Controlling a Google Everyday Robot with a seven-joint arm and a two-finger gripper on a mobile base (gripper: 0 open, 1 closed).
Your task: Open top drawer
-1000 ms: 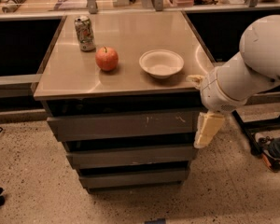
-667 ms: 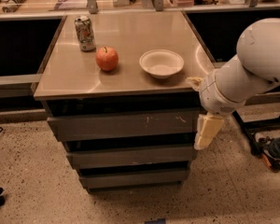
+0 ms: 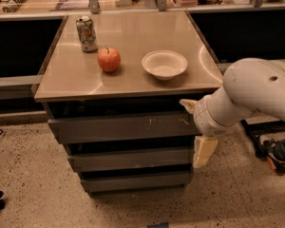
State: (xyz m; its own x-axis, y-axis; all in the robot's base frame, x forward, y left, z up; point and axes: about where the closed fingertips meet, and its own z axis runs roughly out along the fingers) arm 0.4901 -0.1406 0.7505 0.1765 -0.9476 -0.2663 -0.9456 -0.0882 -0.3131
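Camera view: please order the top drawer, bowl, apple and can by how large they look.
Largest first: top drawer, bowl, then apple and can, about alike. The gripper is at the drawer's right end.

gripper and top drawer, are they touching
Cannot tell. In the camera view the gripper sits at the top drawer's right end, but the arm covers the meeting point; neither contact nor a gap shows.

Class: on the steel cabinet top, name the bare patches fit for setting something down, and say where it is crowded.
Bare: the back stretch behind the bowl and apple, and the front corner of the cabinet top before the can. Crowded: the can, apple, bowl row. The pincer sits at the right end of the top drawer.
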